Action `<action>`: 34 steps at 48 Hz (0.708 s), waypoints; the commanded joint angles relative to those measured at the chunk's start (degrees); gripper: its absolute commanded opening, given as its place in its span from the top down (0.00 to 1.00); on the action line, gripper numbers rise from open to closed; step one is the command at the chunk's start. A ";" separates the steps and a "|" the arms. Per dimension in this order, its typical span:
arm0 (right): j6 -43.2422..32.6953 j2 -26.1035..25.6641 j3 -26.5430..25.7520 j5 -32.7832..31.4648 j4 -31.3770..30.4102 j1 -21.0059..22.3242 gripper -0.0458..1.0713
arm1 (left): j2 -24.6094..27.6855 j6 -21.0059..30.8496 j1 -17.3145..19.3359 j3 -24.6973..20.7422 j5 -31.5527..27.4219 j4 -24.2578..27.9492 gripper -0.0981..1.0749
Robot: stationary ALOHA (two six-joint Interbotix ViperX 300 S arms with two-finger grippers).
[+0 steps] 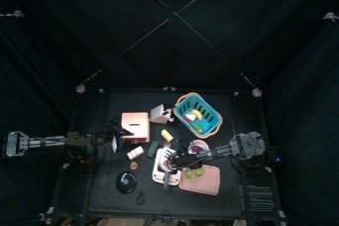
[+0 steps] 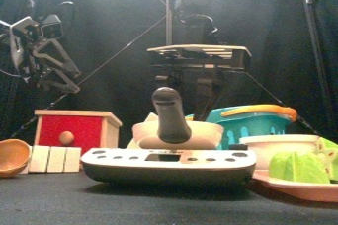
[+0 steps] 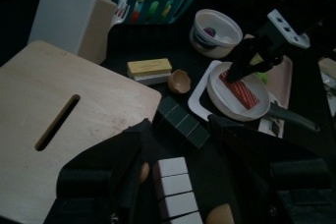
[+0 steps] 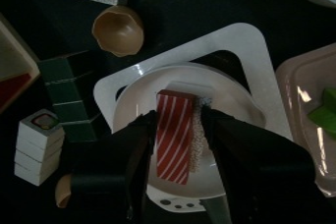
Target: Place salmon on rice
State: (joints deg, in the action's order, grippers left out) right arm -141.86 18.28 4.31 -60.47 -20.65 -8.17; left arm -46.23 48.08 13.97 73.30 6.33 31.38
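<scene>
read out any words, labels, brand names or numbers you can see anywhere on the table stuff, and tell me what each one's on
No readable text in any view.
Wooden board: a plain slot, no print.
Yellow block: no lettering that can be made out.
Teal basket: too small to tell.
Salmon slice on rice: stripes only.

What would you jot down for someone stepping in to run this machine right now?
Right gripper: open, jaws either side of the salmon, directly over the frying pan; whether they touch it can't be told.
Left gripper: parked over the wooden box, holding nothing visible.
Salmon: a red-striped slice lying on the rice on the white frying pan.
Done: salmon appears placed on the rice.
Left: lift the right arm clear and check the slice stays put.
</scene>
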 commanded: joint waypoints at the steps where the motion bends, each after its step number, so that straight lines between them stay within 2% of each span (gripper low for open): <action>1: 0.09 -1.41 -0.70 0.09 -0.26 0.53 0.26 | 0.09 -0.09 0.18 -0.70 0.18 0.26 0.17; 30: 0.18 -0.97 -0.35 1.32 0.26 0.88 0.26 | 0.09 -0.09 0.79 -0.44 0.18 0.26 0.17; 34: 0.18 -0.97 -0.35 1.49 0.53 0.88 0.30 | 0.09 -0.09 0.97 -0.35 0.18 0.26 0.17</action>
State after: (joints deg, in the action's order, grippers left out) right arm -141.77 18.72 4.39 -58.97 -20.39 -7.73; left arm -46.23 48.08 14.59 73.48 6.33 31.55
